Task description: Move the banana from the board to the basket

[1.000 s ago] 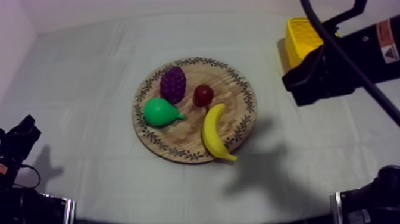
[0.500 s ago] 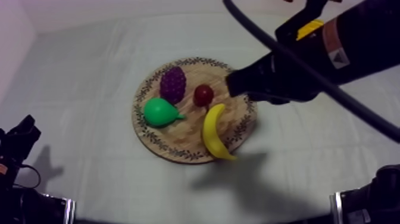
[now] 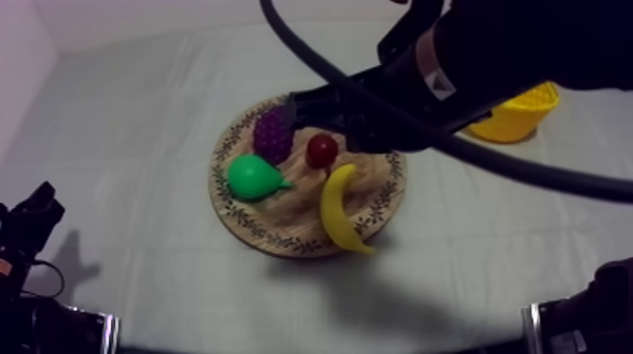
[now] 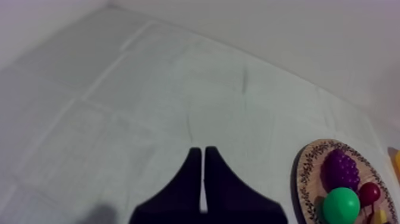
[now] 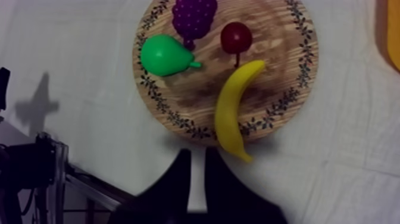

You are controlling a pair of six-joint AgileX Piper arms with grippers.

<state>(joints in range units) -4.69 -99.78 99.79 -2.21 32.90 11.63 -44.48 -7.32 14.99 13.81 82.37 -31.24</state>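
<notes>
Step in hand: I judge this to be the approach. My right arm reaches in over the wooden board [image 3: 283, 221], and nothing is gripped yet.
Right pincer [image 5: 196, 152]: narrow, with its two fingers close together and only a slit between them. It holds nothing and hangs over the board, inside its rim.
Left pincer [image 4: 203, 173]: fingers together as a wedge, holding nothing, over bare cloth well apart from the board.
Banana [image 5: 232, 110]: it lies on the board along the rim on my right pincer's side. One end points toward the small red fruit [image 5: 236, 37]. The other end pokes out over the rim.
Banana against pincer: it is ahead of the fingers and a little off to one side, not between them, and the two are apart.
Neighbours: the pear [image 5: 163, 55] and the bunch of grapes [image 5: 194, 15] sit farther across the board, clear of the banana.
Doing it well: I would spread the fingers first. Then I would line them up across the banana's thick middle rather than its tapering end, and come down straight so the curve cannot roll out.
Risk: a grip on the overhanging end may pivot the banana or nudge the red fruit.
Yellow basket [image 3: 527, 99]: on the bench beyond my right arm, well apart from the board.
</notes>
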